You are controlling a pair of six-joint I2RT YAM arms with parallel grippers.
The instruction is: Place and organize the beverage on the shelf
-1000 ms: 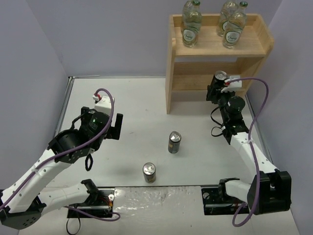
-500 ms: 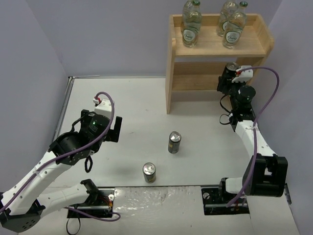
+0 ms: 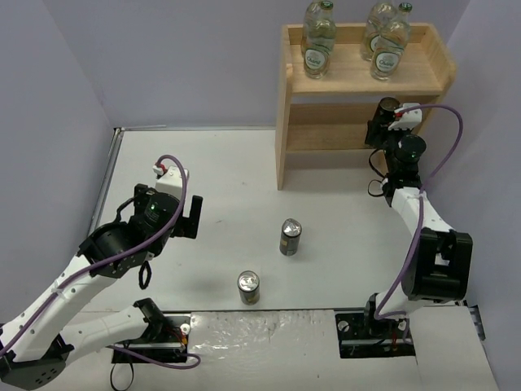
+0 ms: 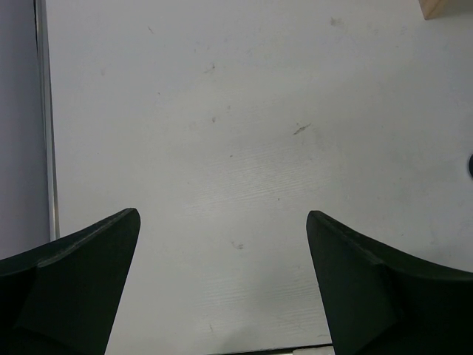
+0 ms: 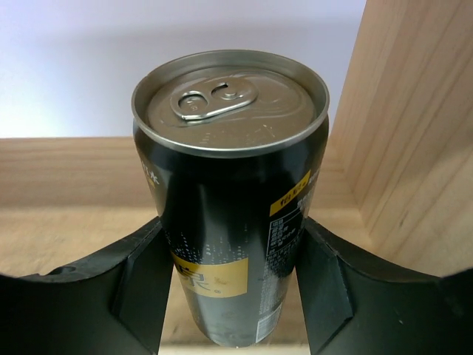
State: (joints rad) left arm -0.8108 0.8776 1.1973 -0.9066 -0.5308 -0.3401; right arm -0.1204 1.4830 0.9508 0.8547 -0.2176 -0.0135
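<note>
The wooden shelf (image 3: pixel 297 98) stands at the back right. Three clear bottles (image 3: pixel 318 49) with pale-green labels show on its top tier, and a fourth bottle shows partly hidden behind the front left one. My right gripper (image 3: pixel 383 124) is shut on a slim dark can (image 3: pixel 387 106) and holds it upright inside the right end of the lower tier. In the right wrist view the can (image 5: pixel 230 133) sits between my fingers (image 5: pixel 140 288), close to the shelf's right side panel (image 5: pixel 414 148). Two more cans (image 3: pixel 291 236) (image 3: pixel 249 287) stand on the table. My left gripper (image 3: pixel 192 216) is open and empty, seen over bare table (image 4: pixel 222 214).
The white table (image 3: pixel 228 171) is edged by a metal rail (image 3: pixel 106 179) on the left. Lilac walls close the back and sides. The arm bases (image 3: pixel 163 334) sit at the near edge.
My right gripper has carried the can right and farther back, into the lower tier of the shelf. My left arm has shifted slightly toward me.
</note>
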